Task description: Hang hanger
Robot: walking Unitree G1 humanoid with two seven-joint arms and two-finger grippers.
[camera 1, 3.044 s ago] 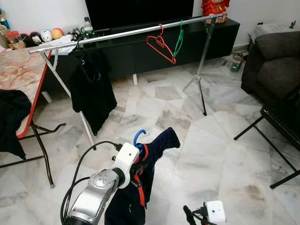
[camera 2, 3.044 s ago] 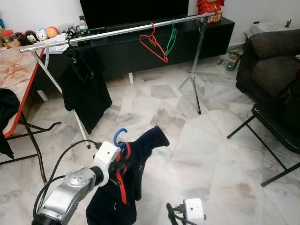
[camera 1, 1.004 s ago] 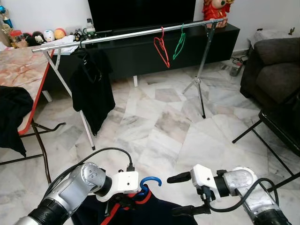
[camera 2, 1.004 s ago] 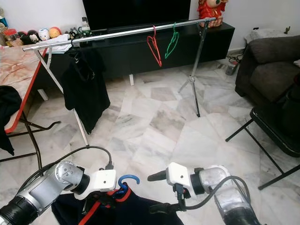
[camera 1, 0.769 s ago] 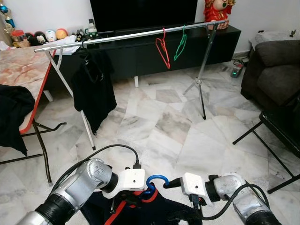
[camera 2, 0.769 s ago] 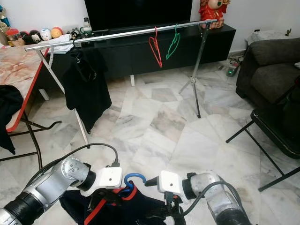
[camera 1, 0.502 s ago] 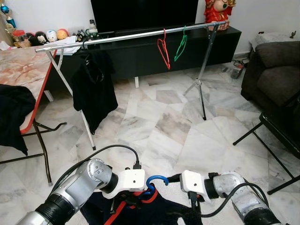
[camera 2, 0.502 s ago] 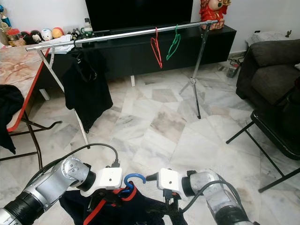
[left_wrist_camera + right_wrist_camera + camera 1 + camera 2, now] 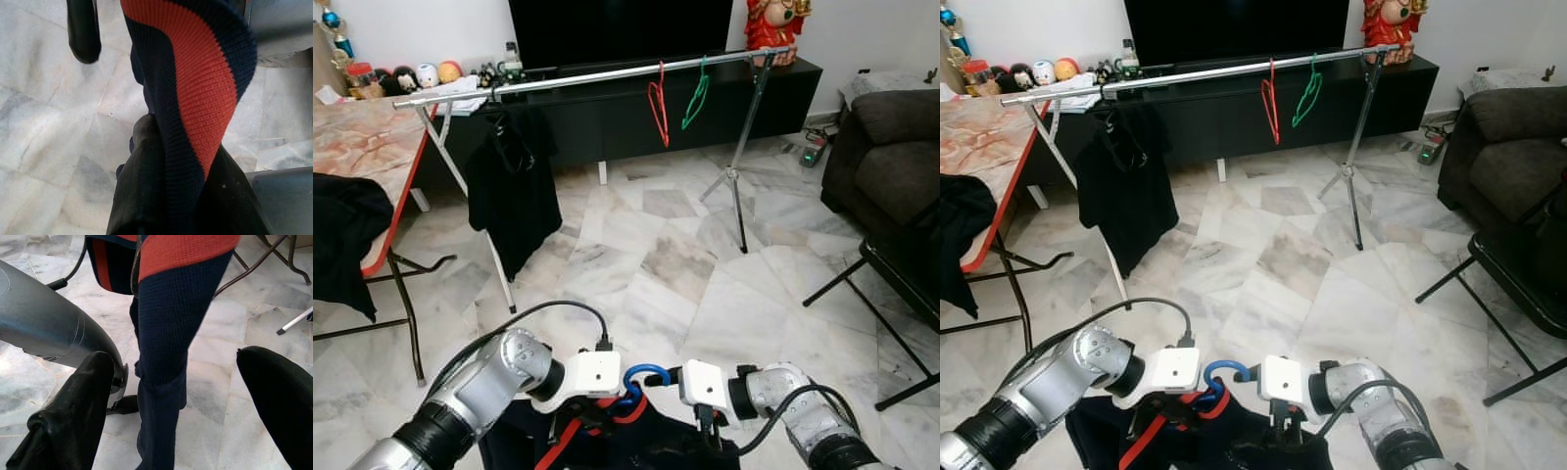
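Far left: marble-topped table (image 9: 357,147) with a red edge, black cloth (image 9: 340,240) draped over its side. Row of small toys (image 9: 411,76) behind, against the wall; no lettering legible on any of them, nor anywhere else.

Across the room: silver clothes rail (image 9: 597,75) on tripod legs, in front of a black TV cabinet (image 9: 636,108). Black garment (image 9: 516,186) hanging near the rail's left end; red hanger (image 9: 658,98) and green hanger (image 9: 695,90) side by side further right.

Low in the foreground: left gripper (image 9: 590,416) clamped on the navy garment (image 9: 1214,436) with orange-red trim, at its collar, both fingers closed on the cloth in the left wrist view. Blue hanger (image 9: 641,382) with its hook rising out of that collar, between the two wrists, well short of the rail.

Just right of the hook: right gripper (image 9: 705,436), fingers (image 9: 73,411) spread apart on either side of the hanging navy cloth.

Far right: dark sofa (image 9: 891,147) and a black folding chair (image 9: 891,284) on the marble floor (image 9: 705,284).
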